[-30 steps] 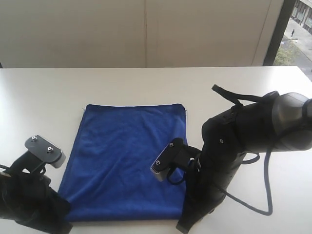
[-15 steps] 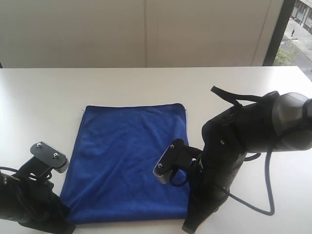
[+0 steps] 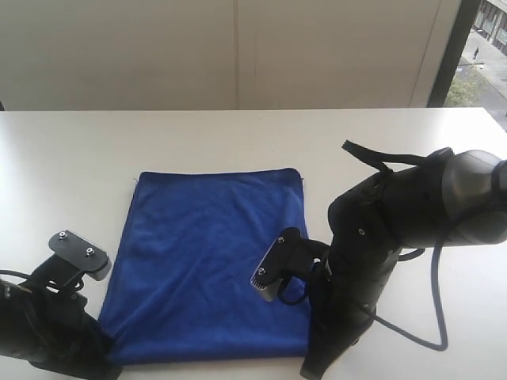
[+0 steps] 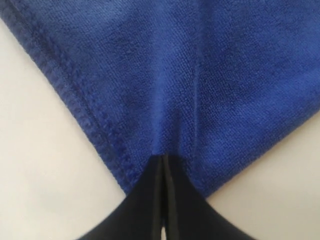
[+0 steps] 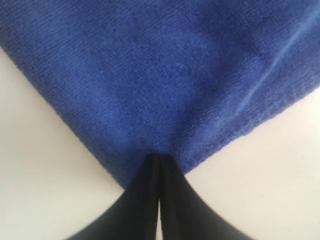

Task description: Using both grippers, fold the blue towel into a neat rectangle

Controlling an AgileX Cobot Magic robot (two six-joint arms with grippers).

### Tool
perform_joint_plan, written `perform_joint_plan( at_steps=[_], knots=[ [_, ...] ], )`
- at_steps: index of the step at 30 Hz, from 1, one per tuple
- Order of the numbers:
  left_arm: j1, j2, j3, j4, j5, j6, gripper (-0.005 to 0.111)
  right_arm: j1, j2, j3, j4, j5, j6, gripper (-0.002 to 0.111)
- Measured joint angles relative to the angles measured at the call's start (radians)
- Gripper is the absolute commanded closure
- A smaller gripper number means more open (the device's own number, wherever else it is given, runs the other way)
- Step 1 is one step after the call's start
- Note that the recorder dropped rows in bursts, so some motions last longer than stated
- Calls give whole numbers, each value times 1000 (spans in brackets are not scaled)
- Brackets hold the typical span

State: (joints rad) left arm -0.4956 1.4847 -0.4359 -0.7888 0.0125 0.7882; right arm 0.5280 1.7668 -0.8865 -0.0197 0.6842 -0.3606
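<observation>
The blue towel [image 3: 210, 253] lies flat on the white table [image 3: 71, 158], a rectangle with its long sides running away from the camera. My left gripper [image 3: 105, 354] is at the towel's near left corner. In the left wrist view its black fingers [image 4: 150, 185] are pressed together, shut on the hemmed corner of the towel [image 4: 200, 75]. My right gripper [image 3: 311, 360] is at the near right corner. There too the fingers [image 5: 172, 190] are shut on the corner of the towel [image 5: 160, 75]. No white label shows.
A loose black cable [image 3: 434, 313] loops over the table to the right of the right arm. The bulky right arm [image 3: 396, 222] leans over the towel's right edge. A pale wall [image 3: 238, 55] stands behind the table, with a window [image 3: 479, 47] at the far right.
The left arm has sunk a little towards the near edge of the table; the right one has shifted slightly to the right. The towel's near left corner has been drawn slightly nearer.
</observation>
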Motion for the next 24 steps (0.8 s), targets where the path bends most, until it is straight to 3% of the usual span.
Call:
perform_joint_plan(
  at_steps=[16,24],
  knots=[
    [0,-138,31,31,64,-25,107,0,0,0,-4,11,0,108],
    [0,-138,19,35,-28,-78,107,0,0,0,-4,11,0,108]
  ],
)
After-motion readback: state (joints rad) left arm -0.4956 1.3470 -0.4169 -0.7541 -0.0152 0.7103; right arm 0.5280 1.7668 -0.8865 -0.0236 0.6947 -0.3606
